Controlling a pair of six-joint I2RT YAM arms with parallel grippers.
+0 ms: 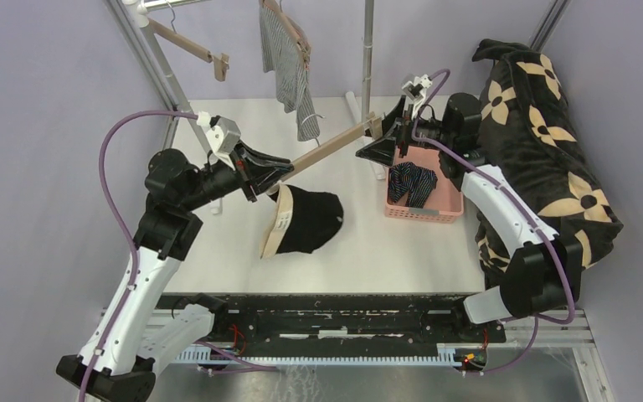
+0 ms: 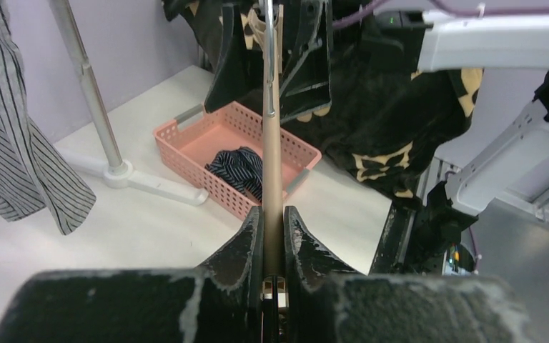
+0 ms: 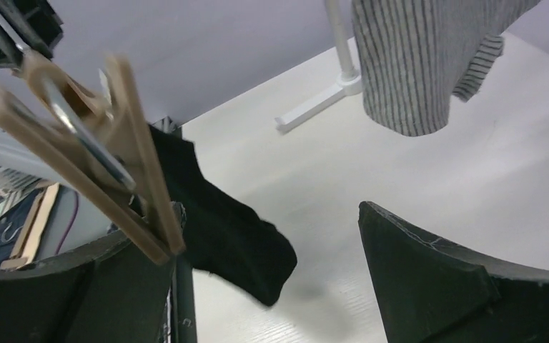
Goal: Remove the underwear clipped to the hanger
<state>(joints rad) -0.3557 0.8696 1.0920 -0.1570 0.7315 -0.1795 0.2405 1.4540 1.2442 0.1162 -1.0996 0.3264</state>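
Black pair (image 1: 314, 219) sags at the centre of the top view. Its upper edge is at the hanger (image 1: 331, 149), the rest hanging above the desk (image 1: 368, 251), and it looks still clipped. The left fingers (image 2: 246, 239) clamp the bar tight; the right fingers (image 3: 443, 279) stand wide around the far clip.

The danger: one misplaced squeeze misses that clip, or the bar swivels in its single grip and drags cloth.

The tally:
- **Pairs:** three, with the black one here, the navy pair (image 1: 410, 182) in the basket (image 1: 448, 205) centre-right, and the grey-striped pair (image 1: 289, 71) hanging top centre.
- **Hangers:** three, counting the bare hanger (image 1: 188, 43) at upper left.
- **Baskets:** one.

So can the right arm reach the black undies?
Probably yes: the right gripper, jaws open, sits at one end of the hanger; the black underwear hangs nearer the other end, nothing between.
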